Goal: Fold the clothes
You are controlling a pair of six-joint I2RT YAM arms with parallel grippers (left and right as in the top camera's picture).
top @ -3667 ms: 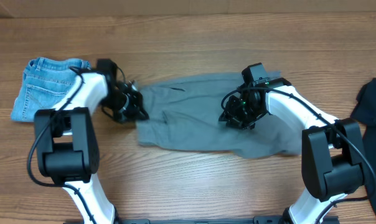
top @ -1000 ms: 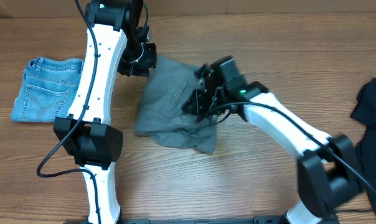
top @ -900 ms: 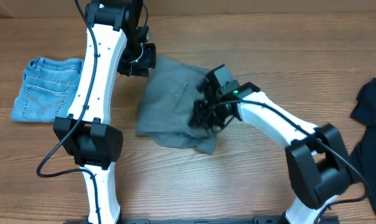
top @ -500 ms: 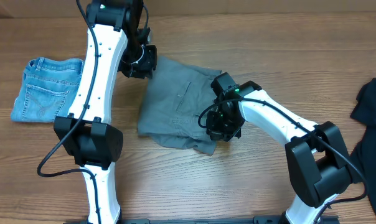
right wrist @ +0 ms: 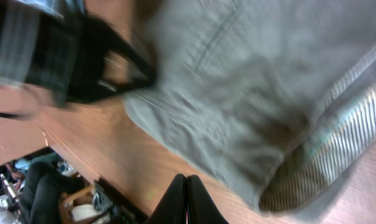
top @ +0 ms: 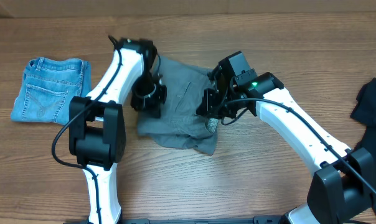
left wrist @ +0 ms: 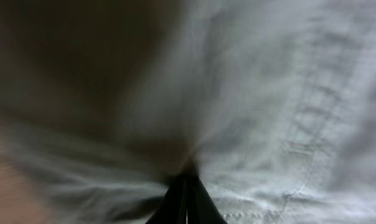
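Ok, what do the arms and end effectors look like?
The left arm and right arm have white links, black joints and thin black cables. The left end effector and right end effector are black; a green light glows by the right one.

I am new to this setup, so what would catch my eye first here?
The crumpled grey shorts lie mid-table, with the left gripper and right gripper over their two sides. Light-blue denim shorts lie far left; a black garment at the right edge.

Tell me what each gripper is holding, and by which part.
Left gripper appears to pinch the grey shorts at a bunched fold; blur leaves doubt. Right gripper is shut, holding nothing.
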